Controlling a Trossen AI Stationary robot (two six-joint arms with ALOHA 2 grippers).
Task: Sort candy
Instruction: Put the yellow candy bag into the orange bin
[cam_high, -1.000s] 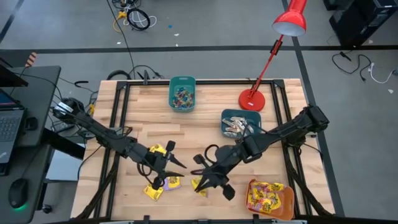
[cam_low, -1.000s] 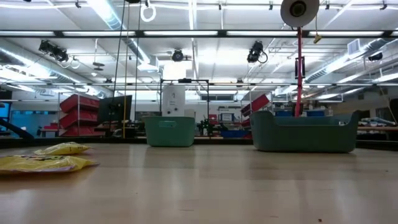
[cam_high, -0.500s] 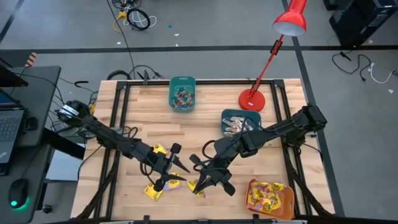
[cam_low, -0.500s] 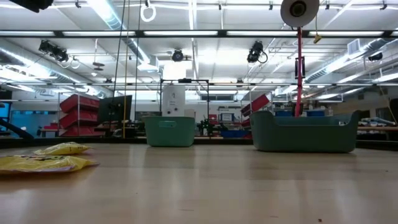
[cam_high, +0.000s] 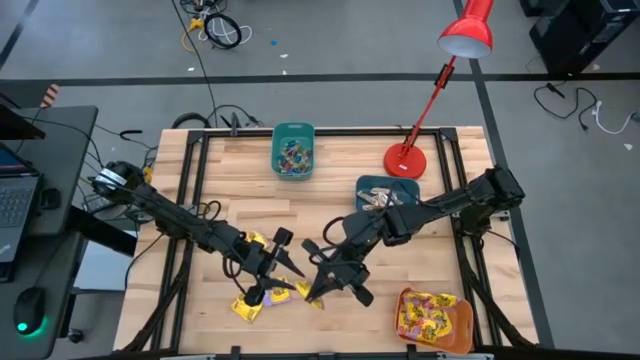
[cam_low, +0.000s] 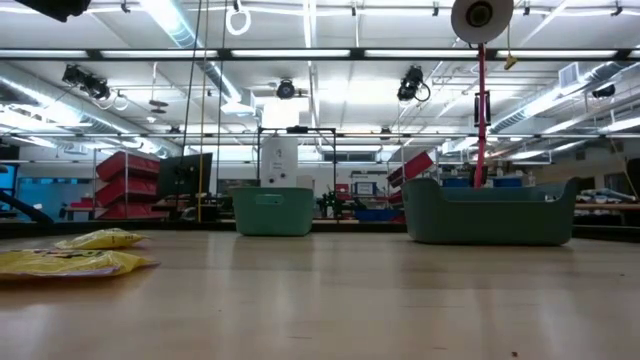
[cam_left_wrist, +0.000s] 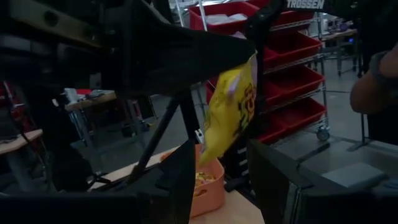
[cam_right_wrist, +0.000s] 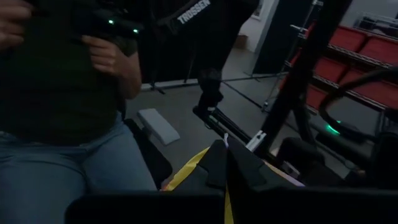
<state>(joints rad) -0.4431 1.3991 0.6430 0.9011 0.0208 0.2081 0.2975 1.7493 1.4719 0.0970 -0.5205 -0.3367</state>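
— What changed since a second ago?

— Leftward, that's where my right gripper (cam_high: 318, 290) has slid, toward the lower middle of the high view, carrying its yellow packet (cam_high: 312, 292) closer to my left gripper (cam_high: 280, 272).

— Is it holding that packet?

— Yes. My right fingers are clamped tight on it; in the left wrist view the packet (cam_left_wrist: 231, 109) hangs from them, above the orange bin (cam_left_wrist: 208, 183).

— And your left gripper?

— Its fingers stand apart, with nothing between them, over the other yellow packets (cam_high: 249, 306) at the lower left of the table (cam_high: 230, 190).

— Where is the rest of the candy?

— 3 bins hold it: the teal bin (cam_high: 293, 150) at upper middle has tiny coloured pieces, the second teal bin (cam_high: 385, 197) right of centre has pale sticks, and the orange bin (cam_high: 433, 318) at lower right has yellow packets. 2 packets (cam_low: 72, 262) show at the left of the low view.
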